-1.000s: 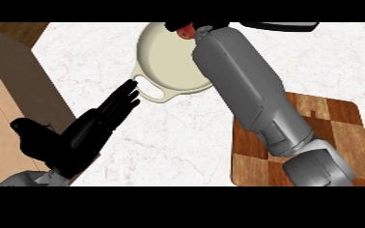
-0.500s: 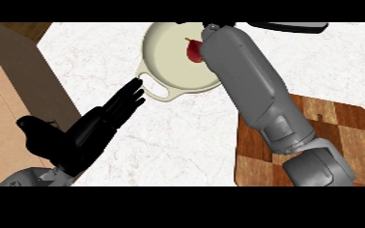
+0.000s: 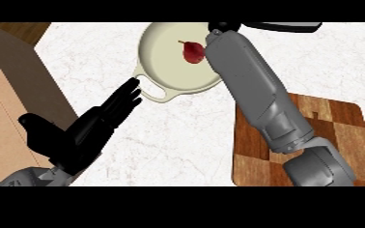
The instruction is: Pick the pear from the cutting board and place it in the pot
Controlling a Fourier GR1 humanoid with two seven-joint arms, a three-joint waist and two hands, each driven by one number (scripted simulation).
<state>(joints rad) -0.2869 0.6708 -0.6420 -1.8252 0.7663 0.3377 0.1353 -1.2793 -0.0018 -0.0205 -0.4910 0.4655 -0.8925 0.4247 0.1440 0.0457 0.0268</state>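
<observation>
The dark red pear (image 3: 192, 52) lies inside the cream pot (image 3: 160, 63) at the top middle, on its right half. My right forearm runs from the lower right up past the pot's right rim and covers that rim. Only a black bit of my right hand (image 3: 222, 27) shows at the top edge, above and to the right of the pear and apart from it. My left hand (image 3: 85, 130) rests open at the lower left, with straight fingers ending just short of the pot's near handle (image 3: 158, 92). The wooden cutting board (image 3: 335, 125) at the lower right has nothing showing on it.
White marble counter (image 3: 185, 140) lies between the pot and the board. The counter's left edge runs diagonally, with brown wood (image 3: 21, 72) beyond it. A dark elongated shape (image 3: 285, 26) sits at the top right edge.
The pear has left my right hand and now lies in the pot. The pot and board show at about the same size and place in view. My left hand has kept its pose.
</observation>
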